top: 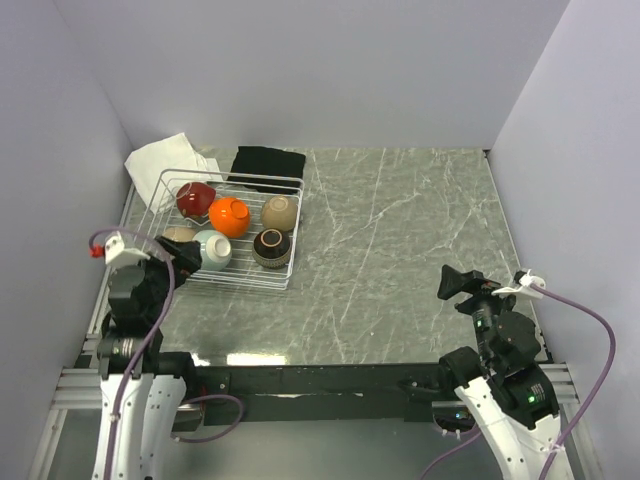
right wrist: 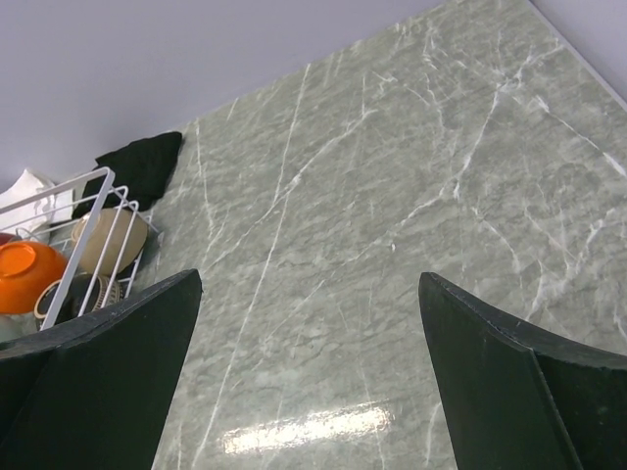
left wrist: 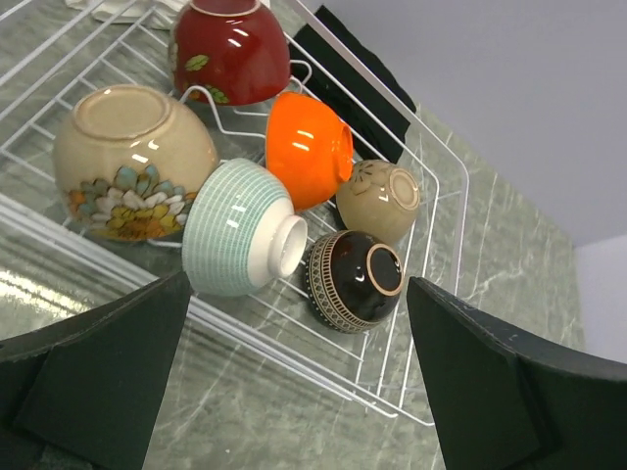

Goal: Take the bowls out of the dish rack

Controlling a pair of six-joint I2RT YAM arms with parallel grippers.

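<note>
Bowls are glazed ceramic, so prob. stiff, slick, chip-prone, fairly hefty for size; best hold is across a rim wall or foot ring, not the round belly. All six sit in the dish rack (top: 296, 236) at the table's 10 o'clock, top view: dark red bowl (top: 195, 198) at the rack's 11; orange bowl (top: 229, 216) centre; tan bowl (top: 280, 212) at 2; dark brown bowl (top: 272, 246) at 4; pale teal bowl (top: 211, 249) at 7, on its side; beige bowl (left wrist: 132, 162) w/ flower print at 9, upturned. Left gripper (top: 183, 258) has jaws wide apart, empty, by the rack's 8; right gripper (top: 452, 283) same, well apart at the table's 4.
</note>
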